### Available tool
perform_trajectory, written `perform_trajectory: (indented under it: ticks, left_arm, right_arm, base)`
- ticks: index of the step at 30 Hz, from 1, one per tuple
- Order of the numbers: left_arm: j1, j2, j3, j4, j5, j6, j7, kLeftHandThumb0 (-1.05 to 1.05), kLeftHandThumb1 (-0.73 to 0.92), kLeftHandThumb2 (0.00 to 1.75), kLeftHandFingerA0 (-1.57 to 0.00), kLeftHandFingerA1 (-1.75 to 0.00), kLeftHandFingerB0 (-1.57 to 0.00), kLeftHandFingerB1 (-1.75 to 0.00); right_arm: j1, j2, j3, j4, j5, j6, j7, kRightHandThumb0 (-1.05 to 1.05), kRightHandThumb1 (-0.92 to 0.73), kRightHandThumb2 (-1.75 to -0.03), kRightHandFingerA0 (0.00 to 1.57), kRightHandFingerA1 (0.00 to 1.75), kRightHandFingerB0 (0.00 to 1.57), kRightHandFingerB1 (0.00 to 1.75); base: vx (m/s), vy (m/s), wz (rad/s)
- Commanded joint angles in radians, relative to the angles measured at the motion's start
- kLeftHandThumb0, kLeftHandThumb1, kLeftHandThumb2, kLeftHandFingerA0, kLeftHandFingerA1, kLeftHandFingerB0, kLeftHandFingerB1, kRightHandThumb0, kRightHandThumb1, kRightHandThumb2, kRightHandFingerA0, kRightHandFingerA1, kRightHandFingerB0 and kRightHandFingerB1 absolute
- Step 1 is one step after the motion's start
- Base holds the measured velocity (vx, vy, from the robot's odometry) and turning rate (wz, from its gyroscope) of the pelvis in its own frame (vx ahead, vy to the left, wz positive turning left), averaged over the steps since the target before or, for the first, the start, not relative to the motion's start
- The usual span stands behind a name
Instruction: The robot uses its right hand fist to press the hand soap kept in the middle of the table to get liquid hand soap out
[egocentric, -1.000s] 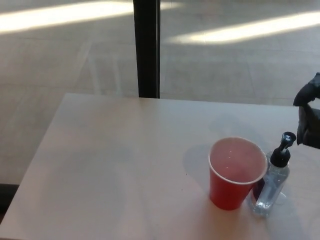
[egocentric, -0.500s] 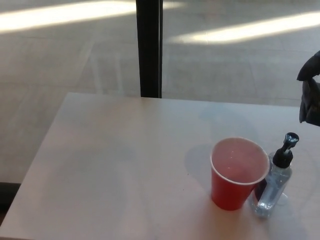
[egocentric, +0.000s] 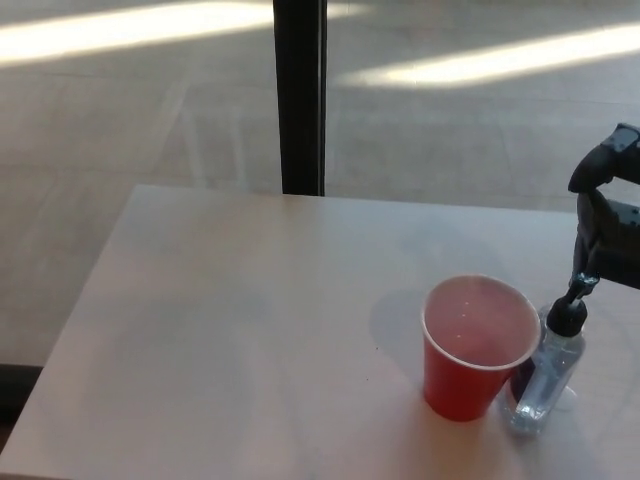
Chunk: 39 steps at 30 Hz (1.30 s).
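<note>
Pale, matte tabletop (egocentric: 250, 330), smooth and flat, filling most of the head view; beyond its far edge, grey floor (egocentric: 150, 110) with bright bands of light and one dark upright post (egocentric: 298, 95).

Toward the near right part of the table rather than its middle, a red plastic cup (egocentric: 468, 350), round, tapered, thin-walled, with a pale rim and an empty-looking inside. Touching or just beside the cup on its right, the hand soap (egocentric: 545, 375): a clear, glossy bottle of see-through liquid, upright, topped by a black pump with a short spout angled up and to the right.

At the right edge, the right hand (egocentric: 605, 225), black and blocky, partly cut off by the frame, hanging just above and slightly behind the pump head. Fingers curled downward, holding nothing; impossible to tell whether fully closed into a fist. No left hand in view.

Judged step: approach, with the press itself not yet made. Next move likely calls for bunching into a firm fist, centring over the pump top and pushing straight down. Risk: a narrow, light bottle, apt to tip under an off-centre push, with the cup tight against it.
</note>
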Motion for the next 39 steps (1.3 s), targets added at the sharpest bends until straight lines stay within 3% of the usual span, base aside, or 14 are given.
perform_trajectory:
  ticks: [1,9,11,13,16,18,21,23,25,26,27,29,30,39]
  left_arm:
    - [-0.002,0.013,0.0,0.007,-0.006,0.004,0.008,-0.41,0.86,1.25,-0.56,-1.16,-0.31,-0.95]
    - [-0.007,0.014,0.001,0.012,-0.012,0.009,0.012,-0.38,0.84,1.25,-0.52,-1.07,-0.11,-0.74]
    - [-0.013,0.015,-0.002,0.018,-0.009,0.006,0.01,-0.39,0.85,1.24,-0.53,-1.1,-0.2,-0.83]
    - [-0.011,0.017,-0.007,0.022,-0.003,-0.001,0.004,-0.41,0.86,1.23,-0.55,-1.25,-0.19,-0.88]
    - [-0.008,0.018,-0.014,0.022,0.002,-0.007,0.0,-0.41,0.86,1.25,-0.54,-1.19,-0.21,-0.86]
    - [-0.009,0.012,-0.006,0.019,-0.008,-0.017,0.0,-0.43,0.84,1.25,-0.54,-1.28,-0.29,-1.04]
    - [-0.024,0.016,0.0,0.029,-0.012,0.002,0.013,-0.42,0.86,1.22,-0.56,-1.24,-0.26,-0.94]
    - [-0.026,0.013,0.014,0.022,-0.026,0.007,0.017,-0.4,0.84,1.24,-0.53,-1.27,-0.05,-0.81]
    - [-0.027,0.015,0.012,0.024,-0.02,0.013,0.016,-0.39,0.84,1.23,-0.54,-1.22,-0.02,-0.74]
    - [-0.022,0.014,0.006,0.019,-0.013,0.001,0.012,-0.4,0.89,1.23,-0.52,-1.31,-0.2,-1.03]
    - [-0.021,0.015,0.004,0.022,-0.01,-0.006,0.009,-0.41,0.88,1.25,-0.52,-1.41,-0.27,-1.14]
    - [-0.023,0.015,0.003,0.024,-0.009,-0.008,0.007,-0.41,0.88,1.25,-0.52,-1.41,-0.27,-1.14]
    - [-0.024,0.014,0.003,0.025,-0.01,-0.008,0.009,-0.42,0.88,1.24,-0.52,-1.33,-0.25,-1.02]
    - [-0.025,0.009,-0.002,0.008,-0.01,0.001,0.011,-0.42,0.89,1.23,-0.52,-1.4,-0.17,-1.02]
  right_arm:
    - [0.04,0.002,-0.001,0.013,-0.008,-0.043,0.012,-0.16,-0.57,-1.18,1.03,1.75,0.8,1.53]
    - [0.081,0.005,-0.004,0.033,-0.014,-0.065,0.005,-0.16,-0.53,-1.27,1.0,1.75,0.76,1.56]
    - [0.074,0.01,-0.012,0.042,-0.004,-0.055,-0.002,-0.15,-0.54,-1.25,1.02,1.75,0.78,1.51]
    - [0.085,0.009,-0.003,0.052,-0.013,-0.07,0.005,-0.14,-0.52,-1.29,1.0,1.75,0.71,1.63]
    - [0.097,0.01,0.006,0.053,-0.013,-0.078,0.009,-0.14,-0.52,-1.28,0.98,1.75,0.76,1.58]
    - [0.107,0.004,0.027,0.044,-0.029,-0.073,0.004,-0.16,-0.53,-1.24,0.98,1.75,0.78,1.58]
    - [0.127,0.001,0.052,0.047,-0.038,-0.109,0.018,-0.14,-0.54,-1.26,0.95,1.75,0.75,1.59]
    - [0.135,0.005,0.066,0.047,-0.046,-0.105,0.005,-0.14,-0.51,-1.28,0.97,1.75,0.78,1.6]
    - [0.139,0.004,0.072,0.053,-0.052,-0.117,0.004,-0.15,-0.49,-1.3,0.98,1.75,0.78,1.6]
    - [0.15,0.003,0.076,0.067,-0.054,-0.143,0.017,-0.15,-0.48,-1.32,0.99,1.75,0.79,1.59]
    - [0.155,0.003,0.078,0.072,-0.054,-0.156,0.021,-0.15,-0.48,-1.32,1.0,1.75,0.79,1.58]
    - [0.155,0.001,0.08,0.076,-0.054,-0.164,0.021,-0.15,-0.48,-1.32,1.0,1.75,0.79,1.58]
    - [0.158,0.001,0.08,0.079,-0.051,-0.17,0.025,-0.16,-0.47,-1.33,1.0,1.75,0.75,1.61]
    - [0.195,0.009,0.126,0.078,-0.088,-0.196,-0.001,-0.18,-0.55,-1.22,1.0,1.75,0.78,1.49]
  base:
    - [0.0,0.0,0.0]
    - [0.0,0.0,0.0]
    - [0.0,0.0,0.0]
    - [0.0,0.0,0.0]
    - [0.0,0.0,0.0]
    - [0.0,0.0,0.0]
    - [0.0,0.0,0.0]
    - [0.0,0.0,0.0]
    - [0.0,0.0,0.0]
    - [0.0,0.0,0.0]
    - [0.0,0.0,0.0]
    - [0.0,0.0,0.0]
    - [0.0,0.0,0.0]
    - [0.0,0.0,0.0]
